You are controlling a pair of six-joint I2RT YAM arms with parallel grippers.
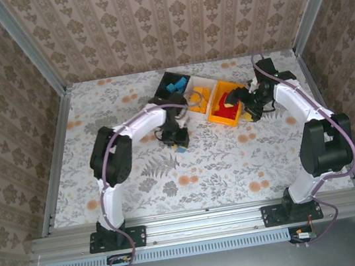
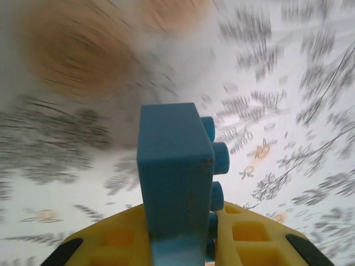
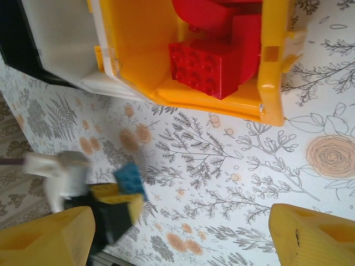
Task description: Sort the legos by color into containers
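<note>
My left gripper (image 2: 180,241) is clamped on a blue lego (image 2: 175,177): a chunky, scuffed brick standing up between the fingers, with round studs poking off its right side. My right gripper (image 3: 177,233) hangs spread wide and holds nothing. The orange-yellow bin (image 3: 272,83) of red bricks (image 3: 213,66) sits just ahead of its fingertips.

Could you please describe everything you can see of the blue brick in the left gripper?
The blue brick is glossy plastic, boxy, with round studs on one side face. It is clamped between the left gripper's yellow fingers, over the floral table, on the near side of the black bin.
</note>
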